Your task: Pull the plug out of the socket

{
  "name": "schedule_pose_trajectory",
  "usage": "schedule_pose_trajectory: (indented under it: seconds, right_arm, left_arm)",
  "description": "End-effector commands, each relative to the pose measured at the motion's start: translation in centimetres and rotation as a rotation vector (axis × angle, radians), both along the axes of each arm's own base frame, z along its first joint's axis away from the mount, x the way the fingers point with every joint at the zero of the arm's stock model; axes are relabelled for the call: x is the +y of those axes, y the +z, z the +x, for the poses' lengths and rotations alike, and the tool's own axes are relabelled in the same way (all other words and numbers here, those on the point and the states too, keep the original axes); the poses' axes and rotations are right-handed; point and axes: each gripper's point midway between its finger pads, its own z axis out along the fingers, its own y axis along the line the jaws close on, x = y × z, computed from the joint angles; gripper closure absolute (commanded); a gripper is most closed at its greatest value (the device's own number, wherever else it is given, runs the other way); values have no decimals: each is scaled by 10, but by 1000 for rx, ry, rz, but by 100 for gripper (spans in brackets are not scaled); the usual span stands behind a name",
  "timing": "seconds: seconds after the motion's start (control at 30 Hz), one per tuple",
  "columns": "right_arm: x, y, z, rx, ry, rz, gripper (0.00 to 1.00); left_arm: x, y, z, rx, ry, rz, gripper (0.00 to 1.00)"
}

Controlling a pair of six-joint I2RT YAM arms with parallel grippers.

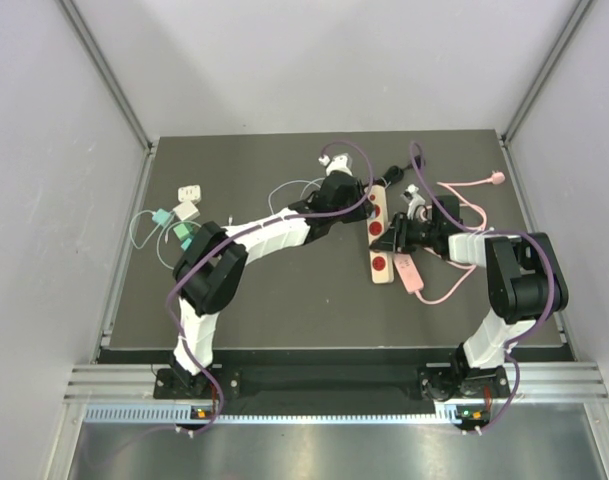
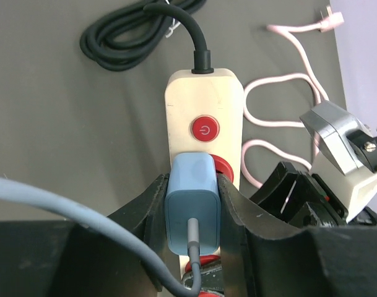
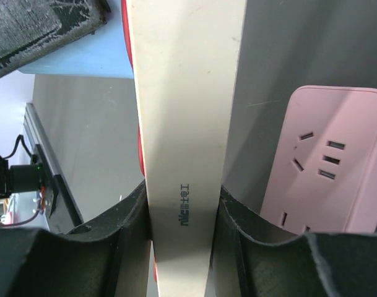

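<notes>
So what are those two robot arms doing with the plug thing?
The left arm has its jaws shut on the blue plug, which is plugged into the cream strip. The right arm has its jaws clamped on that strip's body. The plug is not out yet. A pink strip lies right beside it.

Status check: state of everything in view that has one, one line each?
blue cube plug: seated in socket, gripped
cream power strip with red buttons: gripped
pink power strip: visible sockets empty
black cord: coiled
left tool: shut on plug
right tool: shut on cream strip
</notes>
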Motion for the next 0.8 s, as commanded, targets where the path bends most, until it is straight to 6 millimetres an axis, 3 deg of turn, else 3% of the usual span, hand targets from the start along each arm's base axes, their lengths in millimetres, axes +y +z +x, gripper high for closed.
schedule_pose_trajectory:
  seconds: [0.0,0.23,0.33,0.57,0.77]
  right_arm:
    - [-7,28,27,-140,-24,7,100]
    - [-16,28,32,-149,-71,-14,100]
    - [-20,29,35,-160,-100,-38,100]
    - [-28,28,42,-181,-184,-130,100]
    - [-32,29,44,-188,-210,-155,100]
  left_arm:
    - [-12,67,-25,-67,-180,-119,100]
    - [5,67,-26,-90,-205,-37,100]
    - [9,56,-27,-44,-147,10,100]
    - [-17,54,-36,-131,-23,280,100]
    - [-17,52,-41,-179,-29,408,100]
